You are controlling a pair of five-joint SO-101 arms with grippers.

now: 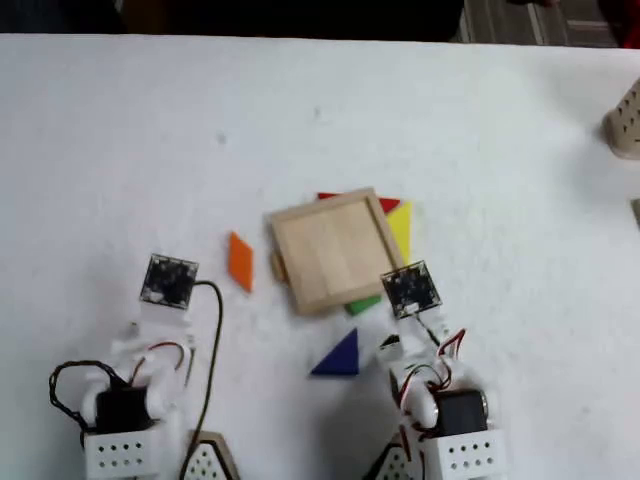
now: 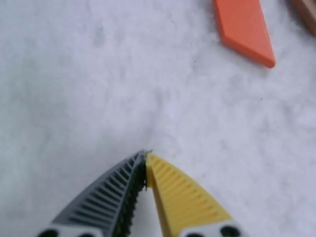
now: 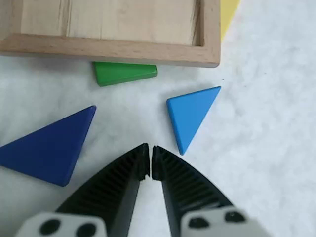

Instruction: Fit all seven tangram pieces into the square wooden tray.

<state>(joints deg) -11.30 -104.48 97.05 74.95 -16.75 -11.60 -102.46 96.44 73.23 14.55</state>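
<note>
Hidden or cut-off items, as I see them:
- red piece (image 1: 388, 203): mostly under the wooden tray (image 1: 335, 250), a sliver showing.
- yellow piece (image 1: 401, 228): inner part covered by the tray.
- green piece (image 3: 123, 73): one edge under the tray's rim.
- orange piece (image 2: 244, 29): cut off by my left wrist view's edge.
- dark blue triangle (image 3: 47, 148): one corner cut off by my right wrist view's edge.
- small tan bit (image 1: 277, 266): touching the tray's side, too small to identify, perhaps part of the tray.

Tan tray (image 3: 123, 51), orange piece (image 2: 244, 27), green piece (image 3: 123, 73), navy triangle (image 3: 49, 145), light-blue triangle (image 3: 190, 113), white table (image 1: 450, 120).
</note>
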